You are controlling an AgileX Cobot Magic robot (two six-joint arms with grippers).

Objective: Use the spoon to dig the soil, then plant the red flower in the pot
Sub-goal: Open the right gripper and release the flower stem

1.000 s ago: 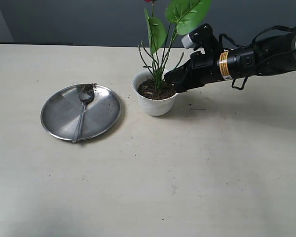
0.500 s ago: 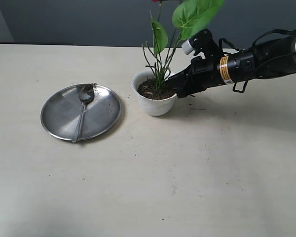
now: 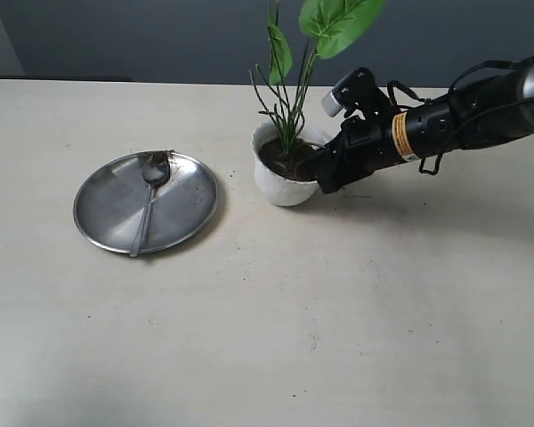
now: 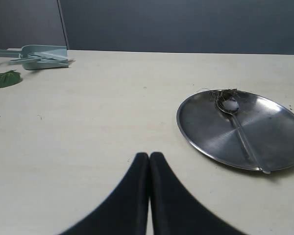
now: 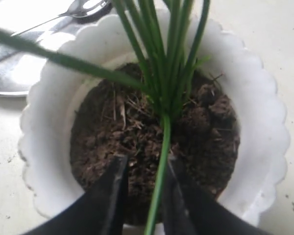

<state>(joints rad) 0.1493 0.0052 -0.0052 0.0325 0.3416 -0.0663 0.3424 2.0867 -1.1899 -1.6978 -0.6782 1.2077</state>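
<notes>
The white scalloped pot (image 3: 279, 189) stands mid-table holding dark soil (image 3: 289, 163). The red flower's green stem (image 3: 290, 116) and broad leaves rise out of it; its petals are above the frame's top. My right gripper (image 3: 324, 169) is at the pot's right rim, low over the soil (image 5: 108, 137). It is open, and the stem (image 5: 161, 147) runs between the fingers, close to one of them. The spoon (image 3: 148, 200) lies on the steel plate (image 3: 189, 206), left of the pot. My left gripper (image 4: 149, 156) is shut and empty, short of the plate (image 4: 206, 132).
A pale green plastic tool (image 4: 41, 55) and a loose green leaf (image 4: 4, 79) lie on the table far from the plate. Bits of soil cling around the spoon's bowl (image 4: 225, 95).
My right gripper's fingers have parted from the stem. The flower has swung a little and now stands in the soil, and the pot has shifted slightly to the right.
</notes>
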